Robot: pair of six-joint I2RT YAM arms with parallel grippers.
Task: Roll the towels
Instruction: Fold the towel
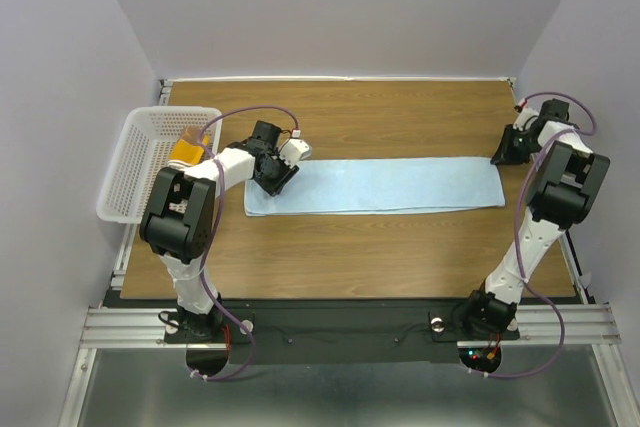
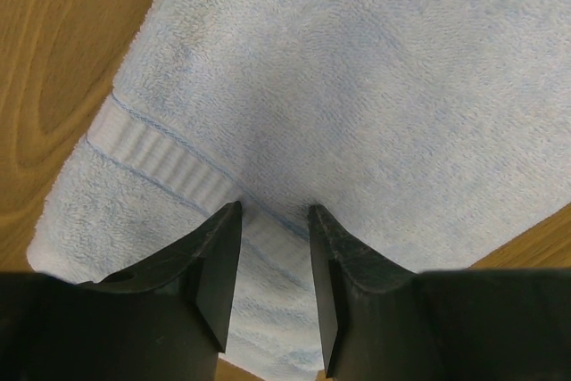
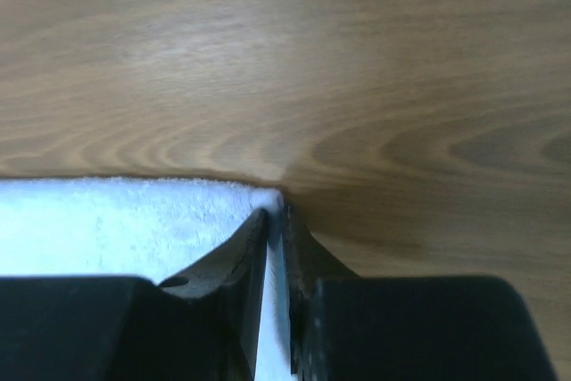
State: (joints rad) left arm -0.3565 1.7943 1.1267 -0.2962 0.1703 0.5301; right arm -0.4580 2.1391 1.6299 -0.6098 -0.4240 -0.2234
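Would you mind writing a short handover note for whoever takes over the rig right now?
Left end effector: partly shut, tips at the left end of the blue towel.
Right end effector: shut on that towel's far right corner.
Blue towel: lies flat, full length across the table, not rolled.
Yellow towel: in the basket at the left, only partly visible; cannot tell whether it is rolled.
Left to do: roll the blue towel.
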